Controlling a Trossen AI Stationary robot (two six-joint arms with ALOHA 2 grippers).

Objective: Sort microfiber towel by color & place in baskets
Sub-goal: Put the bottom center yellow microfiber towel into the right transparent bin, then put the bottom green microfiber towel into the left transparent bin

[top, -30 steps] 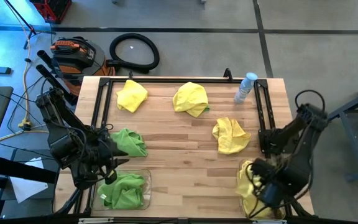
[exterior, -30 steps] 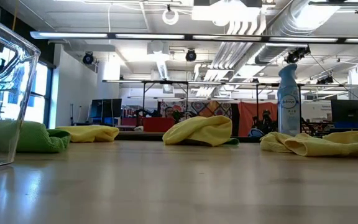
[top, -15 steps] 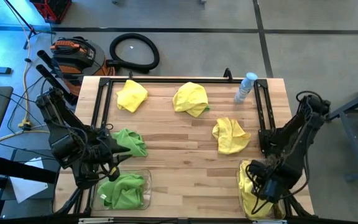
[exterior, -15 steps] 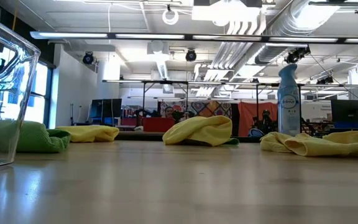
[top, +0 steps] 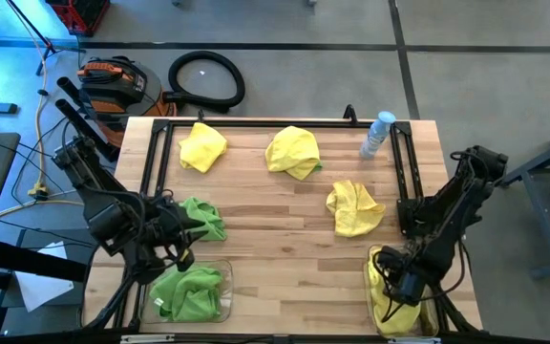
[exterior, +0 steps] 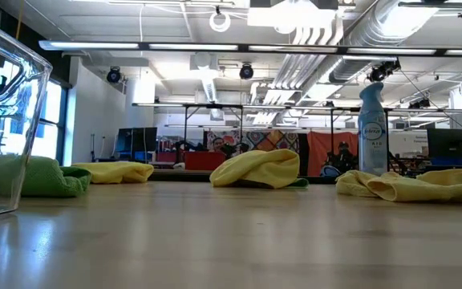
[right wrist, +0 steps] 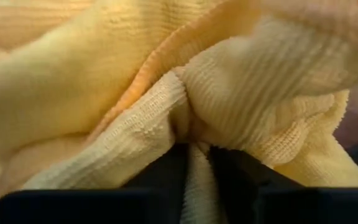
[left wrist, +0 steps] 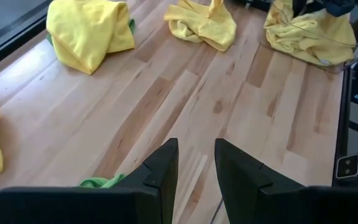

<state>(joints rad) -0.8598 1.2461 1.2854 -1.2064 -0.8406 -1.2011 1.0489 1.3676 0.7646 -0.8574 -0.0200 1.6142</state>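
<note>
Towels first: three yellow ones loose on the table [top: 285, 210] — far-left yellow towel [top: 202, 146], middle yellow towel [top: 293, 151], crumpled yellow towel [top: 354, 207] nearer the right side, below a spray bottle [top: 377, 133]. Same places as half a second and a second ago. Loose green towel [top: 201, 218] lying near the left edge, just above the left basket [top: 225, 277], with another green towel [top: 190, 292] bundled inside that basket. Right basket [top: 374, 304] at the near right corner, holding a yellow towel [top: 383, 291].

Right gripper [top: 406, 285] down inside the right basket, fingers opening, a small gap apart, at a fold of that yellow towel [right wrist: 185, 93], fabric around and between them in the right wrist view. Compared with a second ago: moved leftward and lower over the basket, arm elbow swung in a little.

Left gripper [top: 178, 250] poised between the loose green towel and the left basket, fingers [left wrist: 160, 171] parted with a narrow gap and nothing between them; a scrap of green [left wrist: 101, 182] just beside the fingertip. Compared with the earlier frames: shifted slightly up the table toward the loose green towel.

Low view unchanged: basket wall [exterior: 6, 96] at left, green and yellow cloths and bottle [exterior: 372, 128] along the far table line.
</note>
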